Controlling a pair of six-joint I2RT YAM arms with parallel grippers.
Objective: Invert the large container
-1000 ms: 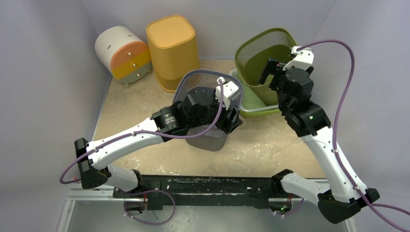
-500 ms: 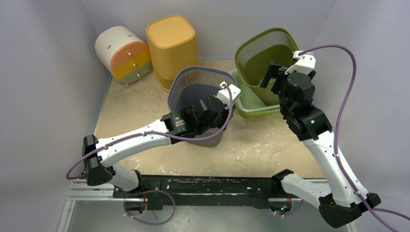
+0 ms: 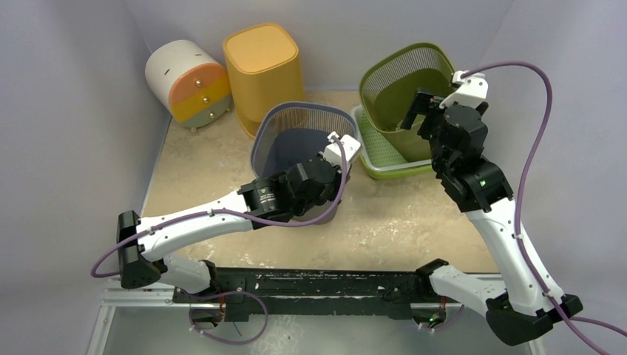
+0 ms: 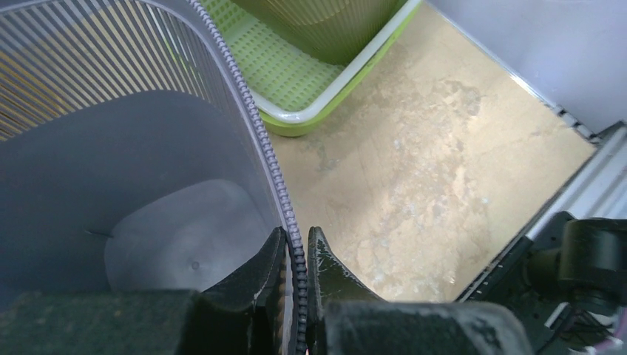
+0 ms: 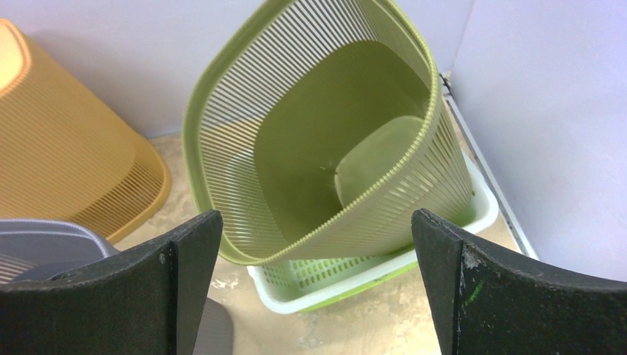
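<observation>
On table (image 3: pixel 414 222), three bins (image 3: pixel 262 66) (image 3: pixel 403 89); left tool (image 4: pixel 296 244) clamps grey bin (image 4: pixel 148 185), right tool (image 5: pixel 314 222) apart.

Lg grey bin (image 3: pixel 292 144), slatted upper walls, solid lower part, upright w/ mouth up, mid table (image 3: pixel 414 222)

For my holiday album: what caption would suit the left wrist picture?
The left gripper pinches the rim of the grey basket, one finger inside, one outside; a green tray sits beside.
</observation>
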